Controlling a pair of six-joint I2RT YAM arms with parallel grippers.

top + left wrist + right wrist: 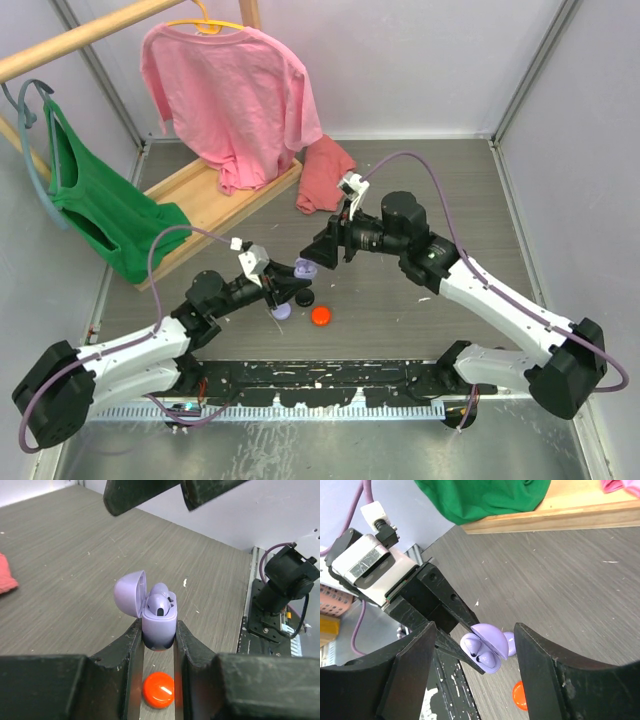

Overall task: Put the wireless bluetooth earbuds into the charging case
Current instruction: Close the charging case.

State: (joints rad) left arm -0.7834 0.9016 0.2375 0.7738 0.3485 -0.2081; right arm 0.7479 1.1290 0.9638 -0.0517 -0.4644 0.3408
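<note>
Top, left-wrist and right-wrist views of two arms meeting over a grey table (420, 200). The left gripper (159, 632) is clenched on the lavender charging case (159, 625), one finger pressed to each side of its body. The case's long axis runs in line with these fingers. Its open mouth points upward, towards the right gripper (322, 250). The lid (129, 592) is hinged fully back and hangs to the left of the body in the left-wrist view, its hollow side facing the mouth. A lavender earbud (160, 599) sits in the mouth, with its rounded top standing above the rim and a dark spot on its near face; whether it is fully seated cannot be told. The right gripper's jaws are spread wide and grasp nothing. In the right-wrist view the case appears in the gap between them, apart from both fingers. An orange disc (158, 690) lies on the table beneath the case, visible between the left fingers. At the far side stand a wooden rack (215, 195), a pink shirt (230, 90) and a green garment (100, 205).
</note>
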